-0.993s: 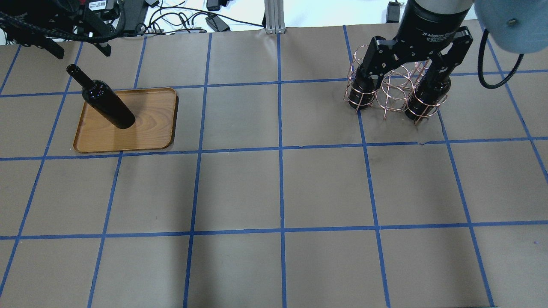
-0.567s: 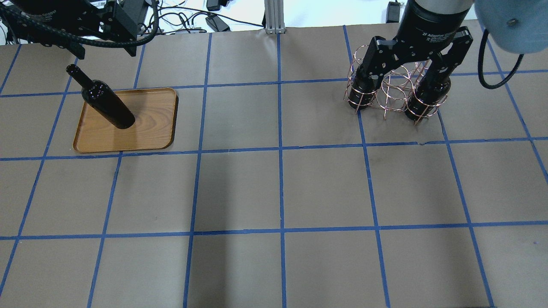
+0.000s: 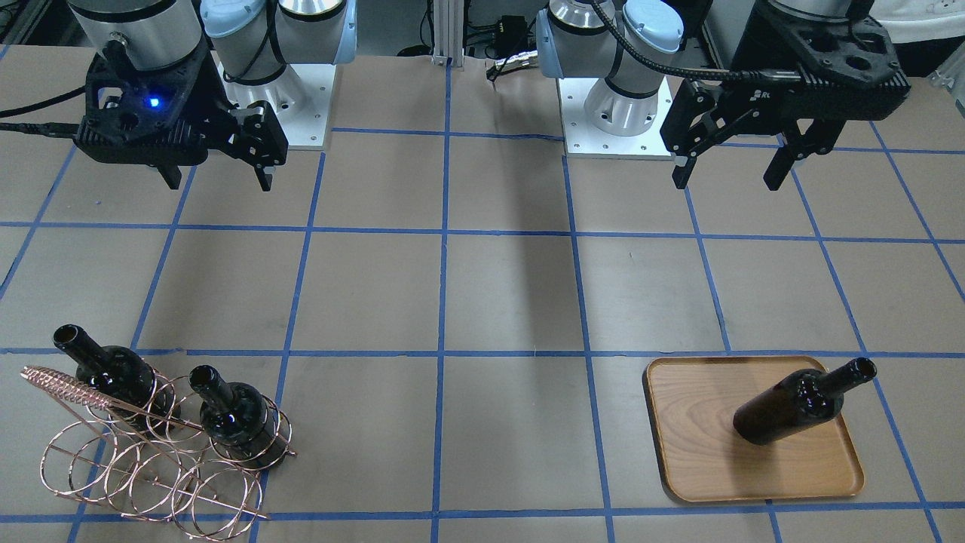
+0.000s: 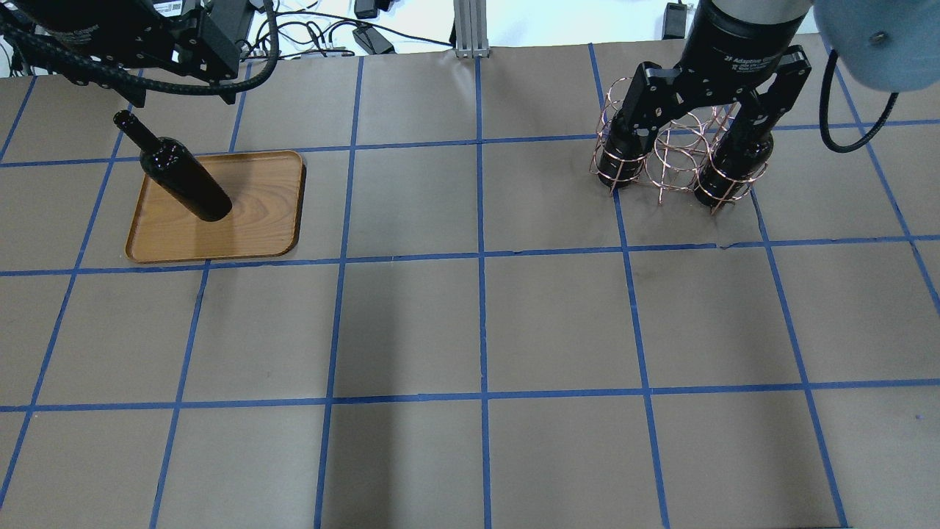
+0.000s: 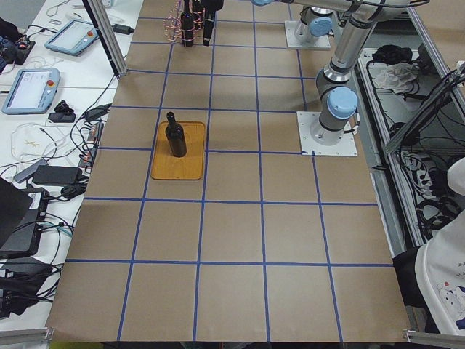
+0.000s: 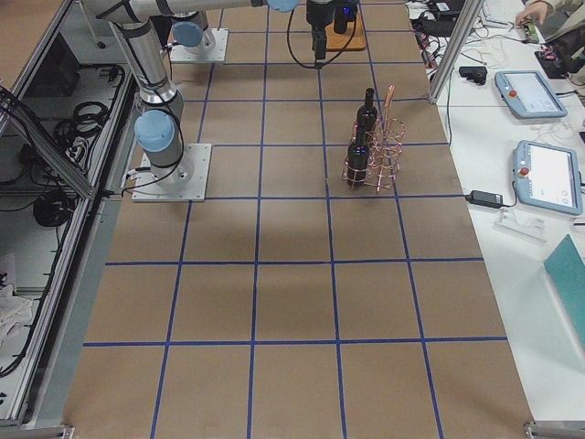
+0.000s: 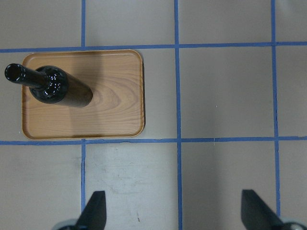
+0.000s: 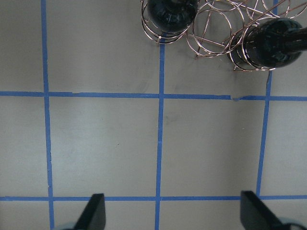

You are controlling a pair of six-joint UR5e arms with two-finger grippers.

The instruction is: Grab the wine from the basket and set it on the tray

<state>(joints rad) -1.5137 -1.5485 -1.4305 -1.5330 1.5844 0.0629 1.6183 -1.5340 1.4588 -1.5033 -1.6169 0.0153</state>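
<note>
One wine bottle stands upright on the wooden tray, near its middle; it also shows in the front view and the left wrist view. My left gripper is open and empty, high above the table on the robot's side of the tray. Two more bottles stand in the outer rings of the copper wire basket. My right gripper is open and empty, high up on the robot's side of the basket.
The table is brown paper with a blue tape grid. An aluminium post, cables and power bricks lie beyond the far edge. Both arm bases are bolted on at the robot's side. Teach pendants lie on side tables.
My left arm has swung rightward along the table's far edge in the overhead view. The bottle on the tray, the basket and my right gripper have not moved.
</note>
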